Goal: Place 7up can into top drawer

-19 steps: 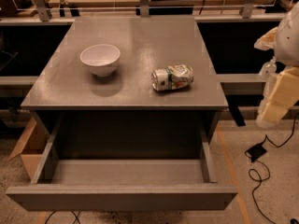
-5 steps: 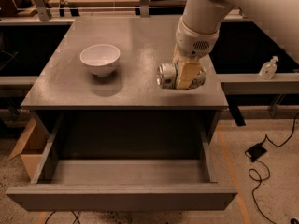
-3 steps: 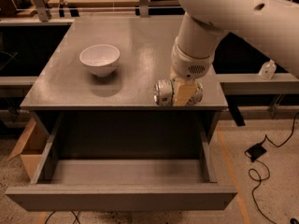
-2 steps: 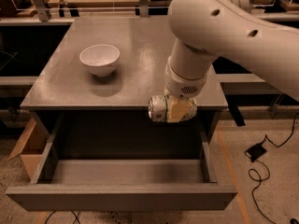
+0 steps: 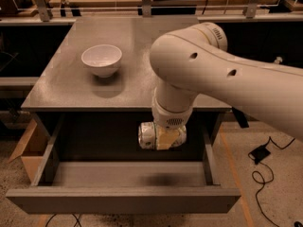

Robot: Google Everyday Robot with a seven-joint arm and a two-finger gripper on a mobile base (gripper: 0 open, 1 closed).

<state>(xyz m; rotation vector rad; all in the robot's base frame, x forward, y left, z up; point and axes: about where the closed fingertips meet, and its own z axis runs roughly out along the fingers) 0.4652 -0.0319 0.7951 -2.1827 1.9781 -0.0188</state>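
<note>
The top drawer (image 5: 123, 200) is being shown pulled fully out beneath the grey cabinet (image 5: 71, 82), with only a dark shadow lying on its floor. The white arm (image 5: 222, 74) is being bent down from the right, past the cabinet's front edge. 1 white bowl (image 5: 101, 60) is being carried on the cabinet top. The 7up can (image 5: 147, 135) is being held sideways, clenched between the fingers of the gripper (image 5: 165, 137), above the drawer's interior.

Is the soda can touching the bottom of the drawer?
Apart. The camera view shows the gripper holding the 7up can in mid-air over the top drawer, its shadow lying well below it.
</note>
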